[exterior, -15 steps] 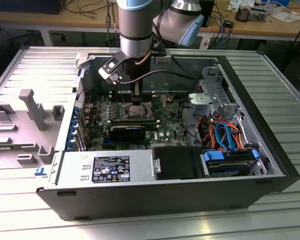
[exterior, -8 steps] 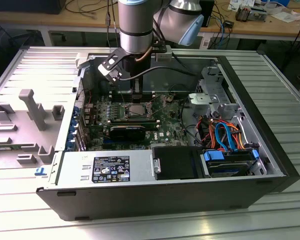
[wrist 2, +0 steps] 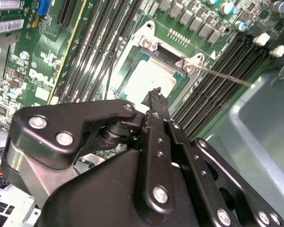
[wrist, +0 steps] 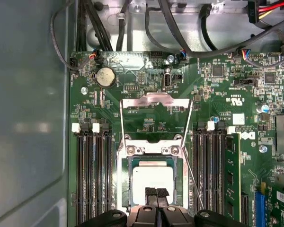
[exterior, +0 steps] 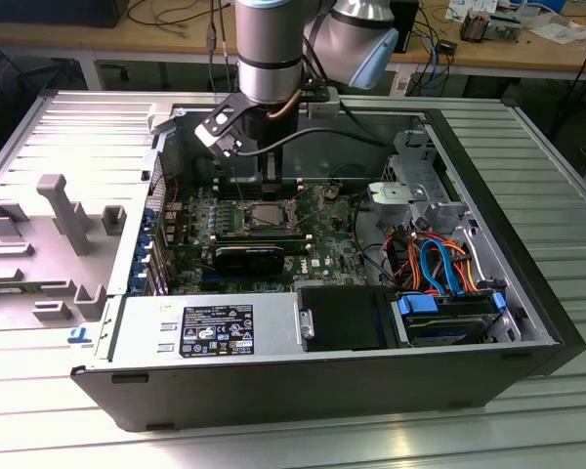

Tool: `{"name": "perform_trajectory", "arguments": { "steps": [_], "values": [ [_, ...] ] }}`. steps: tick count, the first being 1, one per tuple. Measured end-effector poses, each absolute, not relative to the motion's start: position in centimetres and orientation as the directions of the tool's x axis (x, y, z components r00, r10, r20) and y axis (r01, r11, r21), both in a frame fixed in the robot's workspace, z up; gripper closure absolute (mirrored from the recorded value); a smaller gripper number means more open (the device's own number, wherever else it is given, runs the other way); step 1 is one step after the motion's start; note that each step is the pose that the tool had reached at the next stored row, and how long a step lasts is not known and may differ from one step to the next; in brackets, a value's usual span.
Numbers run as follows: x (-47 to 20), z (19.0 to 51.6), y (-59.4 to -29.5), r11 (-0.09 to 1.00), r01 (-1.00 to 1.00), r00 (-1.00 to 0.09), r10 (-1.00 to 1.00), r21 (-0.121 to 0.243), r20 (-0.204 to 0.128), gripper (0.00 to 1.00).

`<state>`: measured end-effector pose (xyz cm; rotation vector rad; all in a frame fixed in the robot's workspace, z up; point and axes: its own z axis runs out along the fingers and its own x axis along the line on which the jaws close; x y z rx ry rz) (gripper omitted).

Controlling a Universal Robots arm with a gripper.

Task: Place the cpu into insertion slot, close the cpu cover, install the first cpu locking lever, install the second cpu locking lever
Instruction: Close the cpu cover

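1 cpu, 1 insertion slot, 1 cpu cover, 1 round battery, 1 robot arm.

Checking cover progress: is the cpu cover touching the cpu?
Apart. The first wrist view shows the cpu cover flipped open beyond the insertion slot, where the cpu lies bare.

Matt silvery metal cpu, shiny metal cpu cover, smooth black claw

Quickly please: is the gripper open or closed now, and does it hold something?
Gripper: closed, fingers together, holding nothing; it hangs over the cpu lying in the insertion slot.
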<state>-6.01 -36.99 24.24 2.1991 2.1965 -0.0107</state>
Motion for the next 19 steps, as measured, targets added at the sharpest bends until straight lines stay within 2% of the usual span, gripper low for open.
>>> {"name": "perform_trajectory", "arguments": {
  "steps": [19],
  "values": [
    [-5.62,25.15,-36.99,-0.001,1.000,0.001,1.000,0.018,-0.029,0.89]
  ]
}}
